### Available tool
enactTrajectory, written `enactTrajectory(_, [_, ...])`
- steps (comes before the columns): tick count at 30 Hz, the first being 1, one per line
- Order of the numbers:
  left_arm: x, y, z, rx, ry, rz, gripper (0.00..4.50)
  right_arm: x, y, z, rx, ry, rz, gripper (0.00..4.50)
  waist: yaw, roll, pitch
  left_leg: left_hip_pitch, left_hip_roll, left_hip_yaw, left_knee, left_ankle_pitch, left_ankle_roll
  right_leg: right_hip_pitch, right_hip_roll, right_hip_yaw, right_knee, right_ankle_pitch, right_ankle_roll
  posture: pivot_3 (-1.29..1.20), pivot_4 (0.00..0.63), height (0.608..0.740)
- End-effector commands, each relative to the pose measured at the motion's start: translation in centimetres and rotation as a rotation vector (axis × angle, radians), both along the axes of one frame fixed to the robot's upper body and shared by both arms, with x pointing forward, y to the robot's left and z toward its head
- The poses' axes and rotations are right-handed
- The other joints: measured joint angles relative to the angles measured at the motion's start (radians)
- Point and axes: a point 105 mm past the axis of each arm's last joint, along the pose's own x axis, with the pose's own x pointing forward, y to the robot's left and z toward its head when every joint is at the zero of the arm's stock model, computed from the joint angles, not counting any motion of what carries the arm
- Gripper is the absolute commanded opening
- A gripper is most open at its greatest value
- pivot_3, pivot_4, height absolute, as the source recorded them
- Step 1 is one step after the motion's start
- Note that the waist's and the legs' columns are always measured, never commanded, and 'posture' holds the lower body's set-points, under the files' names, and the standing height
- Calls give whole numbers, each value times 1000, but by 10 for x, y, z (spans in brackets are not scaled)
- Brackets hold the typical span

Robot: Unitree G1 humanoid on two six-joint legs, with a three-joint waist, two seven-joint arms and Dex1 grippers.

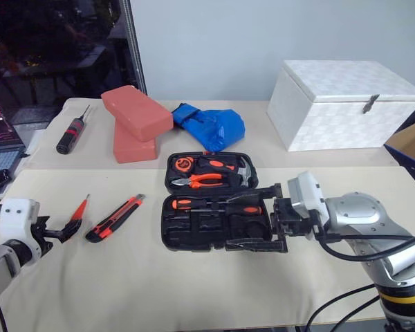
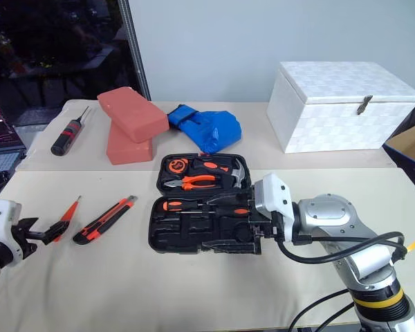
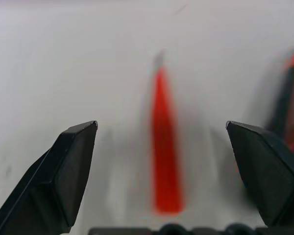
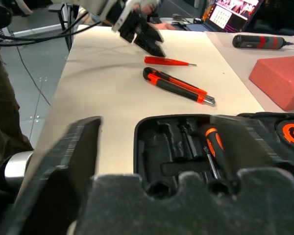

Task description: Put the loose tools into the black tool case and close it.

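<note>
Screwdriver [image 3: 165, 161] between open left hand [image 3: 169, 147] fingers — wrist view.

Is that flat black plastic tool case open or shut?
Open. The flat black plastic tool case lies spread flat on the table, both halves facing up, with pliers in one and empty moulded recesses in the other.

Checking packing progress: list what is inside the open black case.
The black case holds pliers, a tape measure, a hammer and two screwdrivers. The right gripper covers its right edge.
</note>
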Motion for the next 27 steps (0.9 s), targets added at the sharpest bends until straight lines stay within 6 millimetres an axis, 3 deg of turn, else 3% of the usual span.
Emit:
enactTrajectory(1, [3, -1, -2, 17, 20, -17, 3682, -3, 0, 9, 6, -64, -19, 4500, 0, 0, 0, 0, 0, 0, 0, 0, 0, 0, 0, 0, 0, -2, -3, 0, 150, 740])
enactTrajectory(6, [8, -5, -2, -15, -21, -43, 2120, -2, -3, 8, 0, -80, -52, 4500, 1, 0, 0, -3, 0, 0, -1, 0, 0, -3, -1, 0, 1, -1, -2, 0, 150, 740])
enactTrajectory(8, [14, -16, 26, -68, -177, -126, 1598, -2, -4, 8, 11, -97, -74, 4500, 1, 0, 0, -5, 0, 1, -1, 0, 0, -6, -1, 0, 1, 2, 3, 0, 150, 740])
enactTrajectory(11, [15, -33, 66, -158, -334, -280, 1598, -5, -9, 8, 24, -122, -107, 4500, 3, -2, -1, -12, 0, 0, 1, 0, 0, -11, -1, -1, 1, 2, 2, 0, 150, 740])
enactTrajectory(12, [14, -42, 72, -151, -333, -357, 1598, -7, -11, 8, 25, -132, -117, 4500, 3, -2, -1, -13, 0, -1, 1, 0, 0, -11, -1, -1, 1, 3, 2, 0, 150, 740])
enactTrajectory(15, [15, -94, 87, -157, -275, -670, 1598, -12, -26, 7, 19, -147, -192, 4500, 3, -2, -1, -14, -1, 0, 1, 0, 0, -11, -1, -1, 0, 3, 3, 0, 150, 740])
enactTrajectory(16, [18, -110, 91, -175, -269, -730, 1598, -13, -31, 7, 13, -146, -221, 4500, 5, 0, 0, -12, -1, 1, 1, 0, 0, -11, -2, 0, 0, 2, 4, 0, 150, 740])
enactTrajectory(18, [28, -123, 94, -162, -272, -745, 1598, -16, -38, 6, -1, -144, -257, 4500, 14, -1, 0, -13, -2, 1, 2, 0, 0, -9, -2, 1, 0, 3, 6, 0, 150, 740])
enactTrajectory(21, [47, -116, 84, -156, -275, -587, 2303, -21, -42, 2, -16, -137, -293, 4500, 9, -1, -1, -13, -2, 1, 3, 0, 0, -8, -2, 1, 0, 3, 7, 0, 150, 740])
enactTrajectory(24, [51, -106, 78, -144, -300, -459, 3386, -23, -40, 0, -14, -131, -293, 4500, -12, -1, -1, -12, -1, 2, 3, 0, 0, -8, 1, 2, 0, 4, 6, 0, 150, 740])
enactTrajectory(27, [46, -74, 67, -110, -321, -184, 4474, -25, -32, 5, 13, -131, -249, 4500, -23, -1, -1, -11, -1, 1, 2, 0, 0, -9, 2, 3, 1, 4, 5, 0, 150, 740])
